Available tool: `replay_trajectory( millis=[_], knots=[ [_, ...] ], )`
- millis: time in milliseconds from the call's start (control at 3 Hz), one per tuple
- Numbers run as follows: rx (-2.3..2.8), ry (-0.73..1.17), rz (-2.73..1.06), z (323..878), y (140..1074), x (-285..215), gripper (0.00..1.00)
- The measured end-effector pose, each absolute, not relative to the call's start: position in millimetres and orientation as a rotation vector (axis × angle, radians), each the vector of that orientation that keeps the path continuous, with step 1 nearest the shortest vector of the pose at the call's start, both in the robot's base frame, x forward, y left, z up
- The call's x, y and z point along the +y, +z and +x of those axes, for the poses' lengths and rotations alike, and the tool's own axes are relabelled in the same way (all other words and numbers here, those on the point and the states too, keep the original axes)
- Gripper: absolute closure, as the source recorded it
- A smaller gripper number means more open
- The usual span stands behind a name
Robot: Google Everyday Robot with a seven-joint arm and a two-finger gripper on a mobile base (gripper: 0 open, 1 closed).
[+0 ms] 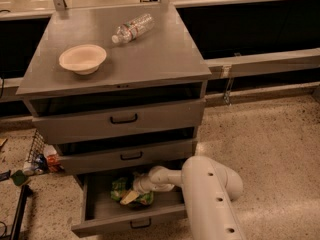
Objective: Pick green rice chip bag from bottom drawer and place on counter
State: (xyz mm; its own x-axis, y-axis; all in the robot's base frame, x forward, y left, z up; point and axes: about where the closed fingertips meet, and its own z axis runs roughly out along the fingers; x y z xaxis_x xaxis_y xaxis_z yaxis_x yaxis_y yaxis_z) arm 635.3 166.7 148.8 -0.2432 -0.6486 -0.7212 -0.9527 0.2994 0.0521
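The bottom drawer [107,215] stands pulled open below the two shallower drawers. The green rice chip bag [121,188] lies inside it, towards the back middle. My white arm reaches down from the lower right into the drawer. My gripper [131,196] sits on the bag's right part, and a pale finger lies across the bag. The bag's right side is hidden under the gripper. The counter [160,54] is the grey top of the cabinet, above.
A cream bowl [82,58] stands on the counter's left part. A clear plastic bottle [132,28] lies on its back part. The two upper drawers [122,119] are slightly ajar. A wire basket with clutter [39,156] sits on the floor at the left.
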Motion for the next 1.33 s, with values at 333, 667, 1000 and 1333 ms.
replay_trajectory(
  millis=[333,667,1000,1333],
  knots=[
    [1.986,0.678,-1.434,636,143,167,0.34],
    [1.981,0.683,-1.454,632,142,164,0.58],
    [1.971,0.686,-1.437,623,148,159,0.81],
    [1.937,0.69,-1.38,610,168,147,1.0]
  ],
)
